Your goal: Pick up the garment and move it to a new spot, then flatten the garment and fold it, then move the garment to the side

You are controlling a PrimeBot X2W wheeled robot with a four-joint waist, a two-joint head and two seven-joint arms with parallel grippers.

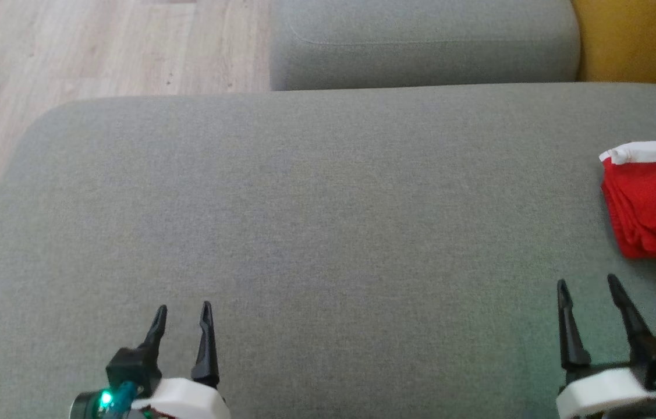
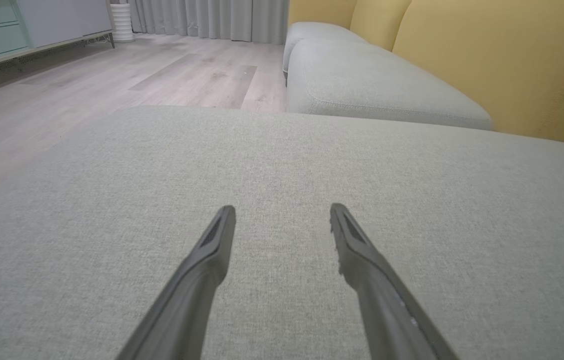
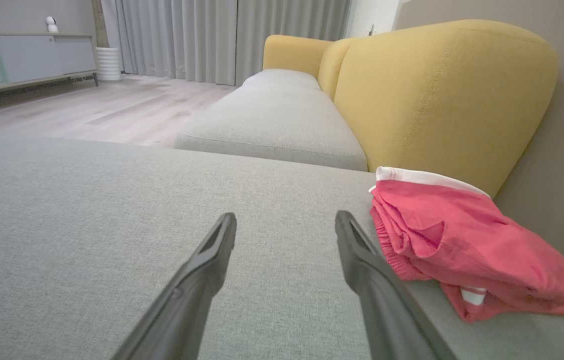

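Observation:
The garment (image 1: 653, 203) is red with a white band, lying bunched at the right edge of the grey sofa cushion (image 1: 328, 221); the right wrist view has it as a crumpled pink-red heap (image 3: 457, 245) just right of my fingers. My right gripper (image 1: 587, 288) hovers open, a short way in front of and left of the garment, not touching it. Over bare cushion at the lower left, my left gripper (image 1: 183, 311) stands open with nothing between its fingers. Both wrist views show the fingers spread apart: left gripper (image 2: 282, 210), right gripper (image 3: 286, 217).
A second grey cushion (image 1: 421, 43) lies beyond the near one. A yellow backrest (image 3: 437, 95) rises on the right behind the garment. Wooden floor (image 1: 100, 46) lies to the far left, with a cabinet (image 2: 11, 25) and curtains (image 3: 201, 40) farther off.

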